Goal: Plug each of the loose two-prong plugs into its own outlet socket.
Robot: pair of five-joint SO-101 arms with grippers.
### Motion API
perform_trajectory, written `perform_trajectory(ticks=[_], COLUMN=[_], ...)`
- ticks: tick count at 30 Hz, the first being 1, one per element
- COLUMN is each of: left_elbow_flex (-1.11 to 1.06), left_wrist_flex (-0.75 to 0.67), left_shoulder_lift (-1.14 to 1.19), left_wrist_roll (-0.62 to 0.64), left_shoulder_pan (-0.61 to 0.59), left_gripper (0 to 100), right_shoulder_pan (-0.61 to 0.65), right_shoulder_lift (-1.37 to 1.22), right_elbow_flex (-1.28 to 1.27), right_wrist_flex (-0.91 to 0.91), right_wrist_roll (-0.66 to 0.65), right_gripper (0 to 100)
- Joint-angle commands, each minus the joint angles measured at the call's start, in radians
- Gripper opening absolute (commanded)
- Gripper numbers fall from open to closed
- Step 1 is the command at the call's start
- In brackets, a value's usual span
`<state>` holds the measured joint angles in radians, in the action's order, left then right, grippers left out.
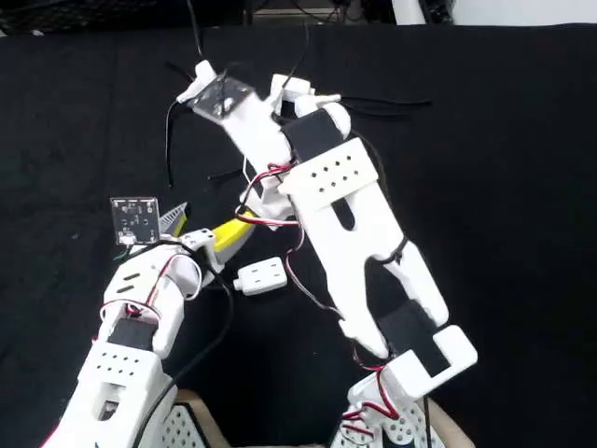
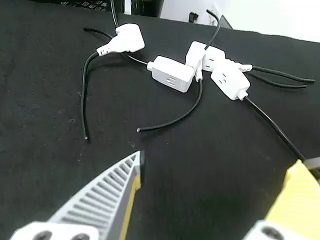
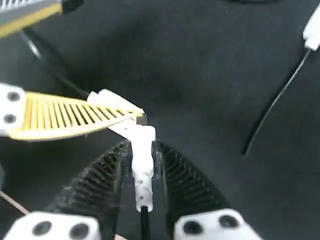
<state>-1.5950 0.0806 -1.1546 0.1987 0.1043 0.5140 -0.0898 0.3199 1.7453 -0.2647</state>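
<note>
Right fingers: clamped together on a white plug [image 3: 142, 170]. The right gripper [image 3: 142, 148] is well above the counter [image 1: 504, 187], and the plug's cable [image 3: 145, 222] trails back between the fingers.
Left fingers: spread wide with nothing between them. The left gripper [image 2: 216, 162] is close in, and its yellow finger [image 3: 65, 117] is at, or touching, the plug's front end.
Nearest socket: one outlet socket [image 1: 261, 275] lies loose and unheld on the counter, just beside the two grippers.
Farther pieces: the far sockets [image 2: 170, 75] and a loose plug [image 2: 125, 40] lie together with their cables crossing.
Risk 1: the held plug may knock the yellow finger and twist in the grip (prongs not clearly visible, so alignment is unverified).
Risk 2: the unheld socket will probably slide away under insertion force unless the left fingers pin it.
Risk 3: the trailing cable may drag or snag under the right arm.
Risk 4: a sweep toward the far pieces could hook a crossed cable and pull several along.
Room: tight between the two grippers. There is open counter to the outer side of each arm.
Edges: the counter's far edge lies beyond the far sockets, so I would avoid pushing that way.
</note>
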Motion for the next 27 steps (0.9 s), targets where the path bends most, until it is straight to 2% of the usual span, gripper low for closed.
perform_trajectory(ticks=[1,7,13,16,21,27], left_elbow_flex=[0.010,0.010,0.001,0.010,0.030,0.030], left_wrist_flex=[-0.014,-0.008,-0.005,0.049,0.094,0.094], left_shoulder_lift=[-0.006,-0.012,-0.014,-0.014,-0.014,-0.014], left_wrist_roll=[-0.008,0.054,0.049,0.049,0.049,0.049], left_shoulder_pan=[-0.027,-0.163,-0.335,-0.398,-0.426,-0.426], left_gripper=[43,43,43,43,43,43], right_shoulder_pan=[0.003,0.026,0.114,0.137,0.137,0.084], right_shoulder_lift=[0.007,-0.001,-0.001,-0.004,-0.045,-0.259], right_elbow_flex=[0.045,-0.013,-0.173,-0.193,-0.196,-0.142], right_wrist_flex=[0.020,0.021,0.021,0.021,0.021,0.021], right_wrist_roll=[0.143,0.284,0.298,0.298,0.299,0.361], right_gripper=[1.2,1.2,1.2,1.2,1.2,1.1])
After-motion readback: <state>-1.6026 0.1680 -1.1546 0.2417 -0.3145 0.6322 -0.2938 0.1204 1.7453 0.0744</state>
